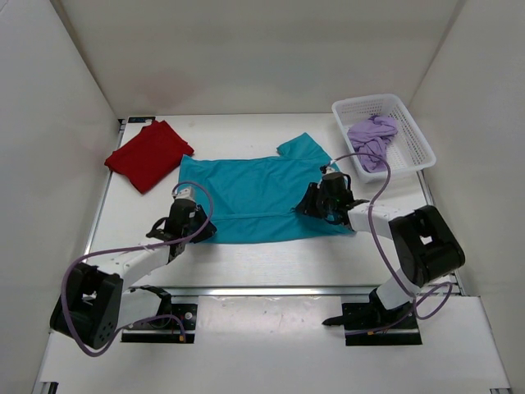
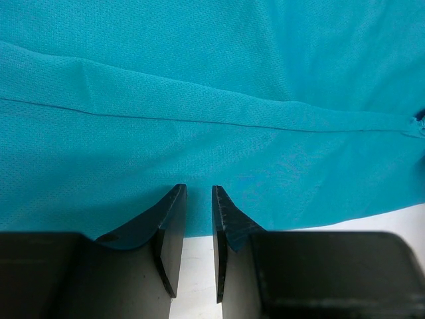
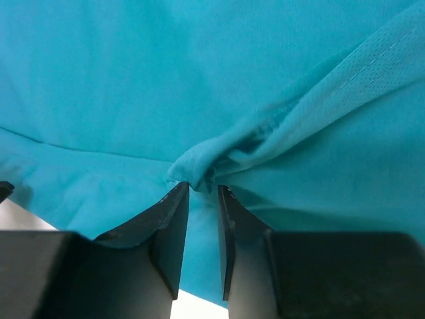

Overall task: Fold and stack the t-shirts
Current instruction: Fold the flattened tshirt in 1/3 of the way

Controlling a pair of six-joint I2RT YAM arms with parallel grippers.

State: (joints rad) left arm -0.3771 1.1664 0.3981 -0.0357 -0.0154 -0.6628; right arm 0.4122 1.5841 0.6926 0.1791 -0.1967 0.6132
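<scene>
Teal t-shirt (image 2: 219, 80) is matt, fine-meshed knit cloth.

A white table (image 1: 246, 263) stands enclosed by plain white walls (image 1: 246, 57) behind and on both sides, evenly lit, with a metal rail (image 1: 312, 290) along the table's near edge.

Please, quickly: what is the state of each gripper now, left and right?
Left gripper: nearly closed at the near edge of the teal-blue t-shirt; grip cannot be told.
Right gripper: part open at a fold of that shirt.
</scene>
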